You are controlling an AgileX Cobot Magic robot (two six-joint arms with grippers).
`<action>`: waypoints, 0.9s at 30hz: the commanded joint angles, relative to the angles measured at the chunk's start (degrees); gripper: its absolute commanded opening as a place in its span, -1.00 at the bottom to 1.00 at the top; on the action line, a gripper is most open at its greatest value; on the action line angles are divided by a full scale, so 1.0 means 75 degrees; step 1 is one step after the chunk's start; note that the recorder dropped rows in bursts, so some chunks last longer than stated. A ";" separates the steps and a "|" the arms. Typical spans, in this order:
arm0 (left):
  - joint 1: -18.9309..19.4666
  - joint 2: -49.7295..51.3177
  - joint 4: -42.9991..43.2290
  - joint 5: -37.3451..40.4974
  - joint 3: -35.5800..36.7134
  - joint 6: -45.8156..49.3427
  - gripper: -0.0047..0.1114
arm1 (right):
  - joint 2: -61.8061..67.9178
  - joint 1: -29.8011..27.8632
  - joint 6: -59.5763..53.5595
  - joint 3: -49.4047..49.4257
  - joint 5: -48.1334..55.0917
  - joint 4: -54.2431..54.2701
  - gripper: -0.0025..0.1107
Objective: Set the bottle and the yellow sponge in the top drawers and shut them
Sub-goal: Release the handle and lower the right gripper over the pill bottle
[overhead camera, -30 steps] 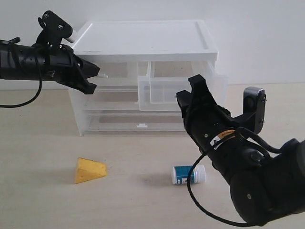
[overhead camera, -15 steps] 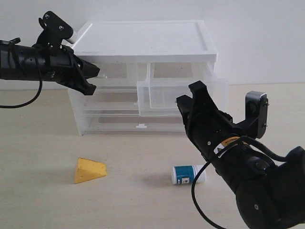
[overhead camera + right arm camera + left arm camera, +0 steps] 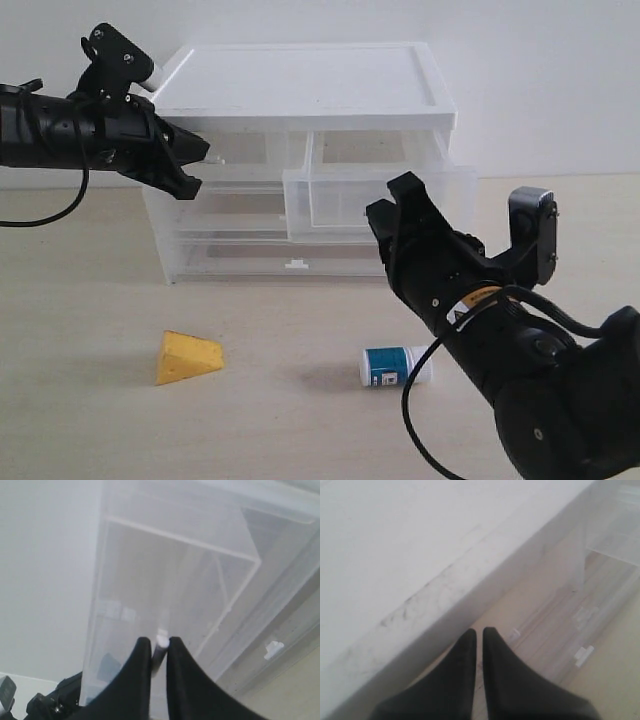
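The white cabinet (image 3: pixel 300 85) stands at the back of the table. Its right top drawer (image 3: pixel 340 205) is pulled partway out and looks empty. My right gripper (image 3: pixel 398 192) (image 3: pixel 159 642) is shut on that drawer's small white tab handle (image 3: pixel 162 640). The left top drawer (image 3: pixel 245 150) is closed. My left gripper (image 3: pixel 203 153) (image 3: pixel 479 631) is shut and empty, hovering just in front of it under the cabinet's top edge. The yellow sponge (image 3: pixel 187 357) lies on the table at front left. The bottle (image 3: pixel 393 366) lies on its side at front centre, beside my right arm.
Two full-width drawers sit closed below the top ones, the lower with a tab handle (image 3: pixel 297 264). A white wall stands behind the cabinet. My bulky right arm (image 3: pixel 540 380) fills the front right of the table (image 3: pixel 80 300).
The right top drawer has slid a little further out of the cabinet with my right gripper on its handle. The left arm, sponge and bottle have not moved.
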 commanded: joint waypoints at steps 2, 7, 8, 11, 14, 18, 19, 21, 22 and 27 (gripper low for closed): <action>0.0067 -0.0031 -0.0329 -0.0398 -0.0107 -0.0052 -0.85 | -0.0144 0.0031 -0.0408 -0.0281 -0.0424 -0.1005 -0.88; 0.0067 -0.0031 -0.0364 -0.0365 -0.0107 -0.0065 -0.85 | -0.0144 0.0031 -0.0792 -0.0295 -0.0424 -0.1202 -0.34; 0.0067 -0.0031 -0.0364 -0.0350 -0.0107 -0.0065 -0.85 | -0.0144 0.0031 -0.0792 -0.0295 -0.0424 -0.1255 -0.24; 0.0067 -0.0031 -0.0364 -0.0336 -0.0107 -0.0065 -0.85 | -0.0144 0.0031 -0.0834 -0.0295 -0.0419 -0.1425 -0.02; 0.0067 -0.0031 -0.0364 -0.0319 -0.0107 -0.0065 -0.85 | -0.0144 0.0031 -0.1346 -0.0281 0.0134 -0.1835 -0.03; 0.0067 -0.0031 -0.0364 -0.0247 -0.0107 -0.0084 -0.85 | -0.0144 0.0031 -0.2337 -0.0234 0.0905 -0.2461 -0.03; 0.0067 -0.0031 -0.0364 -0.0202 -0.0107 -0.0084 -0.85 | -0.0179 0.0031 -0.2595 -0.0234 0.1243 -0.2600 -0.03; 0.0067 -0.0031 -0.0364 -0.0182 -0.0107 -0.0084 -0.85 | -0.0350 0.0031 -0.3036 -0.0234 0.1971 -0.2744 -0.03; 0.0067 -0.0031 -0.0364 -0.0182 -0.0107 -0.0084 -0.85 | -0.0458 0.0031 -0.3335 -0.0234 0.2388 -0.2741 -0.03; 0.0067 -0.0031 -0.0364 -0.0165 -0.0107 -0.0089 -0.85 | -0.1207 0.0031 -0.4890 -0.0234 0.3920 -0.2513 -0.03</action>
